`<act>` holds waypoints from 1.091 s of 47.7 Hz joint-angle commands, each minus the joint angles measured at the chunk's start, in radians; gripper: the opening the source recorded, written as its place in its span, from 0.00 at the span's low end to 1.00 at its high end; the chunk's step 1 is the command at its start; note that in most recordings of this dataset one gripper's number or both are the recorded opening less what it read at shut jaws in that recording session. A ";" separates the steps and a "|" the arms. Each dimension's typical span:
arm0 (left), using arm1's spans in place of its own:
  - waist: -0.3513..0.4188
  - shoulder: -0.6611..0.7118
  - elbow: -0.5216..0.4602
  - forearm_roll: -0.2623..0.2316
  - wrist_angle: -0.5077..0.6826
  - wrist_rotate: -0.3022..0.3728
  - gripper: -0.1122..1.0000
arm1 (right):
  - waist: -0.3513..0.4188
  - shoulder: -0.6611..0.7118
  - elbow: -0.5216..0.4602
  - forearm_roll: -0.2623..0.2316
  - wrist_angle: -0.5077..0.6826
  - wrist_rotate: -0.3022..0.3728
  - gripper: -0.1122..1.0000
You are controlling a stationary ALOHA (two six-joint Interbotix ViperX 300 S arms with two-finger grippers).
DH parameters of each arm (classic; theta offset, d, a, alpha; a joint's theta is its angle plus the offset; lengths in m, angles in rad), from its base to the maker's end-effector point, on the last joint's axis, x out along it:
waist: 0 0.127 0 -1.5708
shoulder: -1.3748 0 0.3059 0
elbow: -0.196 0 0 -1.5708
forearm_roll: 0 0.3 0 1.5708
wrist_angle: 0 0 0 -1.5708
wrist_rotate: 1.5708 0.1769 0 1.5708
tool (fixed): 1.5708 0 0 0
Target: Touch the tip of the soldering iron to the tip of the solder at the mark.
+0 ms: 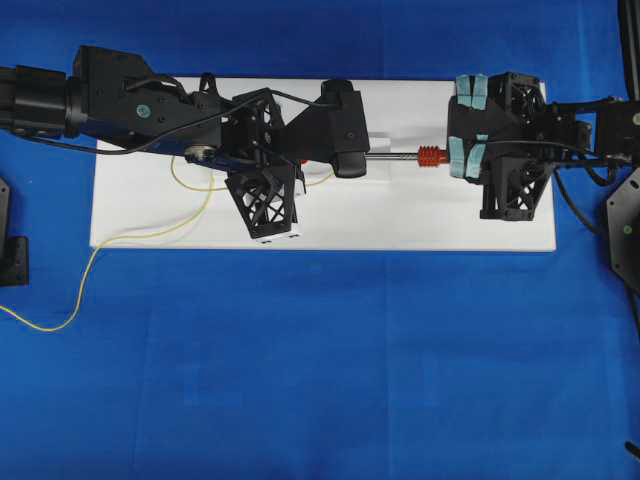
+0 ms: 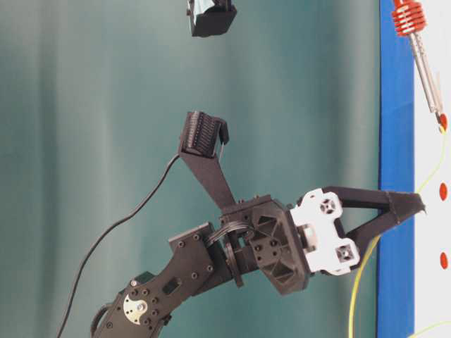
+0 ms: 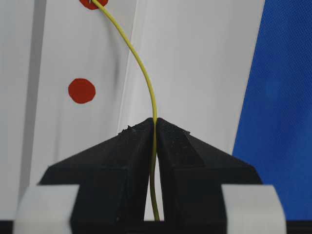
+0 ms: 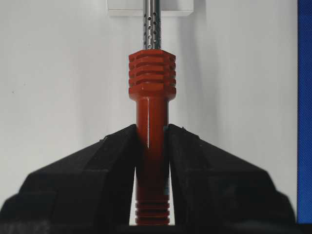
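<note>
The solder (image 3: 146,83) is pinched in the left jaws, the soldering iron (image 4: 152,126) in the right; both tips should be brought together slowly at the red mark (image 2: 442,121)

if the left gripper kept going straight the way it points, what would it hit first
Probably the bare white board, beside the red dots; the wire bends away from where the left gripper points, though depth is unclear.
</note>
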 commanded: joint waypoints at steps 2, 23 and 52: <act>0.000 -0.020 -0.011 0.002 -0.003 0.002 0.12 | 0.003 -0.006 -0.026 -0.002 -0.002 0.000 0.16; 0.000 -0.020 -0.011 0.003 -0.005 0.002 0.12 | 0.003 -0.006 -0.026 -0.002 -0.002 0.000 0.16; -0.011 -0.118 0.020 0.003 0.014 0.003 0.12 | 0.003 -0.006 -0.026 -0.002 -0.006 0.000 0.16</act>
